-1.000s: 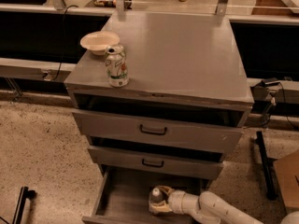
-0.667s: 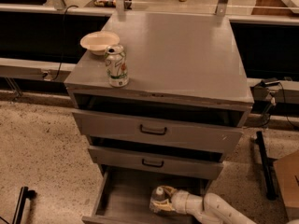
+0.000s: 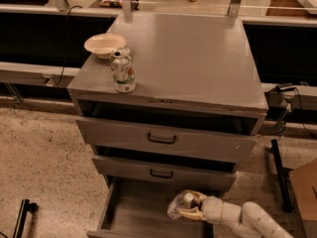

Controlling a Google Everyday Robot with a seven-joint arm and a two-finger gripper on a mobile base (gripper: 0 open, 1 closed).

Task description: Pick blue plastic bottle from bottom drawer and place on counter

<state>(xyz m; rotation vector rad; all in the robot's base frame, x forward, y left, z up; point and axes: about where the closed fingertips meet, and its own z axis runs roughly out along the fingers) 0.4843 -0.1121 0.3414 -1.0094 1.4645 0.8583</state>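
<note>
The bottom drawer (image 3: pixel 133 207) is pulled open below two upper drawers; its inside is flat and grey. My gripper (image 3: pixel 184 206) reaches into it from the lower right on a white arm. Its fingers are closed around the blue plastic bottle (image 3: pixel 179 204), a small clear bottle with a white cap that lies tilted toward the left. The bottle is just above the drawer floor at the right side. The counter (image 3: pixel 193 53) is the grey cabinet top above.
A green-and-white soda can (image 3: pixel 123 70) and a cream bowl (image 3: pixel 104 44) stand on the counter's left front corner. The two upper drawers (image 3: pixel 163 140) are slightly open. A dark stand leg (image 3: pixel 278 172) is at the right, and speckled floor lies to the left.
The gripper with the bottle has moved a little to the right and higher in the drawer. The can and bowl have not moved.
</note>
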